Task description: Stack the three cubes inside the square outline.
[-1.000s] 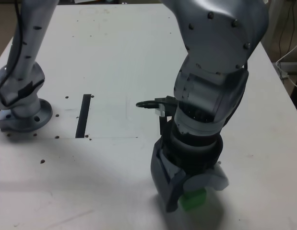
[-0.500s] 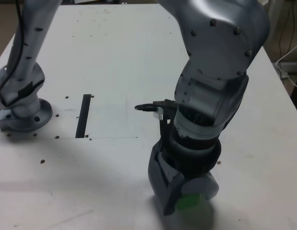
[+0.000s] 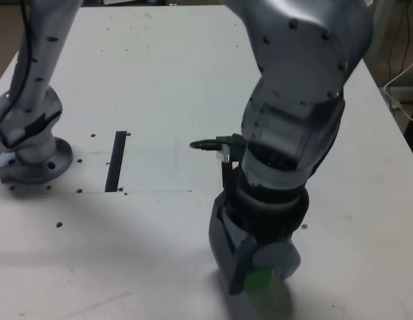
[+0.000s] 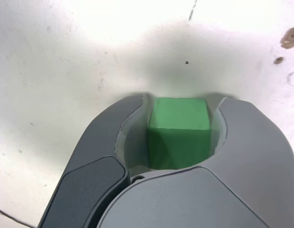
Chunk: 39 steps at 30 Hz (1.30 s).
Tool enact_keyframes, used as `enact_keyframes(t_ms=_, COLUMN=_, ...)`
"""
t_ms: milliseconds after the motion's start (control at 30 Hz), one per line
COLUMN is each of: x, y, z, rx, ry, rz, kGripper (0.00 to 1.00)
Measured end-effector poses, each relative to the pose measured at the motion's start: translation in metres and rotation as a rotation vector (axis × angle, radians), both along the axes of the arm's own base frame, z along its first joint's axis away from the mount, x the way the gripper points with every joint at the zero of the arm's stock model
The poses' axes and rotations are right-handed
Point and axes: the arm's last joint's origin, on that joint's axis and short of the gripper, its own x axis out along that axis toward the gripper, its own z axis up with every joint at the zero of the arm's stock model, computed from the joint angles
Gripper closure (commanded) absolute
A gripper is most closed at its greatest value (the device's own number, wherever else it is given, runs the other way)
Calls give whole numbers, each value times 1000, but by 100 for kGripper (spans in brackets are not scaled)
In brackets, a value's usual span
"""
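My gripper (image 3: pixel 258 273) sits low over the table (image 3: pixel 159 80), near the front edge in the exterior view, its two grey jaws closed around the green cube (image 4: pixel 179 129). In the wrist view the cube fills the gap between the jaws, with both side faces against the inner curves, so I judge it gripped rather than merely straddled. Whether the cube rests on the surface or is slightly raised, I cannot tell.

Going largest to smallest: the arm (image 3: pixel 293 107) dominates the exterior view and hides much of the table behind it. Its base (image 3: pixel 33 157) stands at the exterior view's left. A straight black strip (image 3: pixel 116 160) lies between base and gripper; it is not the target. The green cube shows only as a sliver under the jaws in the exterior view.

Progress: early, by my judgement. No stack is visible. The red cube, the yellow cube and the square outline appear in neither view, so I cannot place them. All stacking appears to remain.
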Motion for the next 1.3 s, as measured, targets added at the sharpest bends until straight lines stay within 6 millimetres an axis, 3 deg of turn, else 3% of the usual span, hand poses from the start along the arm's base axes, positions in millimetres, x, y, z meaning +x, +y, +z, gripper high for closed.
enact_keyframes(t_ms=333, x=-16, y=14, z=40, rx=22, ry=-50, rz=-95, kGripper=81)
enact_keyframes(t_ms=533, x=-37, y=42, z=87, rx=66, ry=-90, rz=-174, kGripper=81)
enact_keyframes(t_ms=633, x=-37, y=57, z=101, rx=68, ry=-83, rz=-217, kGripper=81)
enact_keyframes(t_ms=933, x=-22, y=105, z=114, rx=49, ry=-43, rz=-285, kGripper=81)
enact_keyframes(t_ms=1133, x=-7, y=140, z=116, rx=74, ry=-50, rz=-282, kGripper=81)
enact_keyframes(t_ms=1300, x=9, y=158, z=111, rx=109, ry=-46, rz=-291, kGripper=81)
